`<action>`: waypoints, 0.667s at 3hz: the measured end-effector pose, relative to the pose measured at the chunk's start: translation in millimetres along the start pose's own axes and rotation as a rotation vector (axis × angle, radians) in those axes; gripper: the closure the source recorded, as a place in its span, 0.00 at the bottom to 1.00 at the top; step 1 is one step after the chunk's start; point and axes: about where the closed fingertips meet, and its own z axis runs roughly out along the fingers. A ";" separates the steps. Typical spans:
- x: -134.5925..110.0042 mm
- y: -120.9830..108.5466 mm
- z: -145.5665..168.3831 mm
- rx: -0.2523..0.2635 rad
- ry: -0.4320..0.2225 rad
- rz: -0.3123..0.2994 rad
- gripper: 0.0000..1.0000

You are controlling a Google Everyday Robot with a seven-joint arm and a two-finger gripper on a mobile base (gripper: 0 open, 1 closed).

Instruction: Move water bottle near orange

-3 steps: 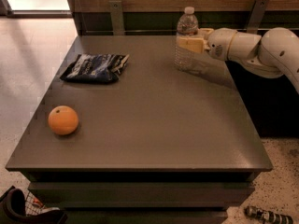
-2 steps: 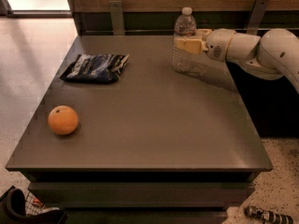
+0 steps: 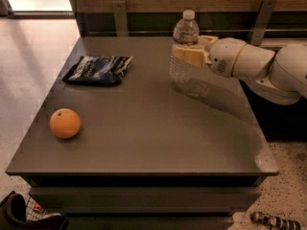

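Observation:
The water bottle (image 3: 183,47), clear and ribbed with a white cap, stands upright at the back of the grey table (image 3: 144,128), right of centre. My gripper (image 3: 188,53) reaches in from the right and is shut on the bottle's middle, with tan fingers (image 3: 191,55) on either side of it. I cannot tell whether the bottle's base touches the tabletop. The orange (image 3: 64,123) sits near the table's front left edge, far from the bottle.
A flat dark blue-and-white snack bag (image 3: 98,69) lies at the back left of the table. A wooden wall with metal brackets (image 3: 120,17) runs behind the table. My white arm (image 3: 259,68) hangs over the table's right side.
The gripper and the bottle have shifted slightly to the left across the back of the table. The orange and the snack bag have not moved.

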 end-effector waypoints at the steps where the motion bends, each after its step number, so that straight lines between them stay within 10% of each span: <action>1: -7.7 55.5 -6.3 -0.021 -0.001 -0.009 1.00; 2: -14.2 133.1 -3.7 -0.108 0.021 -0.026 1.00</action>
